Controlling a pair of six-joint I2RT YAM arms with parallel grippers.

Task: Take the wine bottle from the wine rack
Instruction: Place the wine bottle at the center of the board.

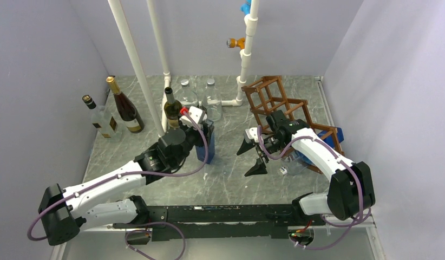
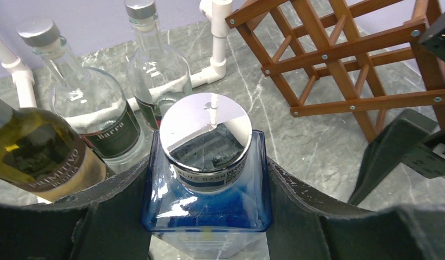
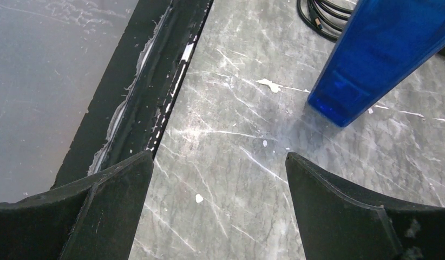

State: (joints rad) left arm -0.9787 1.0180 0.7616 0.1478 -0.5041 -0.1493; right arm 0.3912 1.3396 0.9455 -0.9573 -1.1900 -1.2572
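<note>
Held upright above the table [image 3: 226, 124], apart from the wine rack [image 2: 372, 102] on the left arm's side, the blue bottle [image 2: 207, 184] appears already removed; left gripper [image 2: 207, 222] is clamped at a middling width across its square shoulders, presumably to steady it while it is set down; right gripper [image 1: 252, 158] holds nothing, jaws spread wide, low between bottle and rack. Left wrist view shows the silver cap and the grip contact, obscured from overhead; right wrist view alone shows the bottle's base above the tabletop; overhead alone shows something blue behind the rack, unidentified.
</note>
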